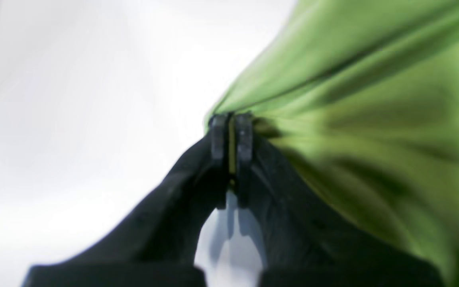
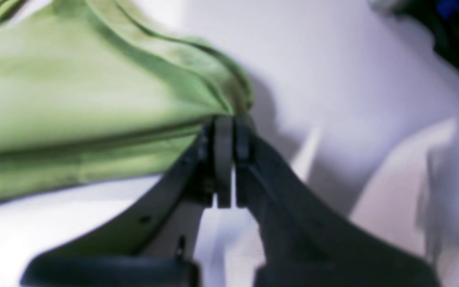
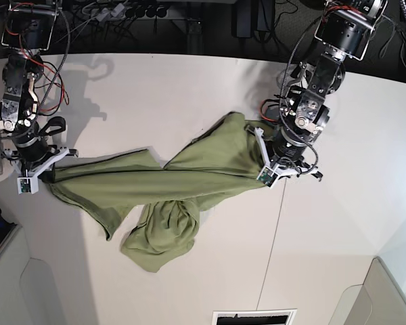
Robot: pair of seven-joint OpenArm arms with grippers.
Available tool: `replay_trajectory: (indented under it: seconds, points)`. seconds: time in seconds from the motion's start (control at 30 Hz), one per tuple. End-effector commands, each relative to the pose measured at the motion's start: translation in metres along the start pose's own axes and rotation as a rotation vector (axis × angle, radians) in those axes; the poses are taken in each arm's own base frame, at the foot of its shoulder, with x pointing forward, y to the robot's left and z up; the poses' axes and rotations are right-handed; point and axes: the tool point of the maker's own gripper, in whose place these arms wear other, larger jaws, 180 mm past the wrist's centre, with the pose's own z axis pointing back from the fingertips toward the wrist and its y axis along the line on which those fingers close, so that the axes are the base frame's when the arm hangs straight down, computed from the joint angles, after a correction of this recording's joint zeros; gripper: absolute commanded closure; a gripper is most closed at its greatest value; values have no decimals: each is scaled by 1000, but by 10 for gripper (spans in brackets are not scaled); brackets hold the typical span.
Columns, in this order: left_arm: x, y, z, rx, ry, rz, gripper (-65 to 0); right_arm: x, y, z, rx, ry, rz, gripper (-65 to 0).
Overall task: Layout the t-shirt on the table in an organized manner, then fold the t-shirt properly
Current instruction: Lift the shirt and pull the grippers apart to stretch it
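The olive-green t-shirt [image 3: 155, 186] lies twisted across the white table [image 3: 338, 223] — stretched taut between two pinched ends (left and right), its middle sagging into a crumpled bunch near the front

Both wrist views blurred; t-shirt [image 1: 373, 99] cut off by frame edges there.

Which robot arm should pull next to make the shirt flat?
Probably the right gripper. It pinches the t-shirt near the table's edge, and the twisted bunch lies closer to its side. The left gripper is also shut on the cloth and could hold as anchor.
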Motion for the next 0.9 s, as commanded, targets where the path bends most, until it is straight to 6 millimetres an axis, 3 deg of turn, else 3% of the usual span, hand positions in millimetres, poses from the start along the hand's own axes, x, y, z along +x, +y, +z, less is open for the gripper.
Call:
replay_trajectory:
  seconds: [0.0, 0.03, 0.17, 0.37, 0.47, 0.57, 0.67, 0.77, 0.87]
  points:
    - [-18, 30, 2, 86, 72, -8, 0, 16, -20, 7, -51, -54, -1, 0]
    - [-24, 42, 3, 112, 84, 3, -3, 11, -25, 12, -60, -51, -14, 0]
    - [-39, 76, 9, 177, 114, 26, -125, -2, -39, 28, -79, -52, -70, 0]
    - [-50, 96, 15, 208, 146, 5, -262, -16, -51, 42, -94, -43, -143, 0]
    - [-52, 104, 18, 240, 155, 12, -271, -16, -50, 44, -82, -27, -174, 0]
    - [-50, 113, 20, 273, 149, 7, -271, -2, -51, 49, -79, -62, -175, 0]
    - [-38, 118, 25, 284, 122, 9, -271, 18, -39, 54, -20, -113, -159, 0]
    - [-14, 116, 31, 270, 67, 11, -271, 30, -14, 58, 117, -144, -175, 0]
    - [9, 113, 38, 249, 15, 17, -271, 33, 13, 59, 239, -151, -193, -155]
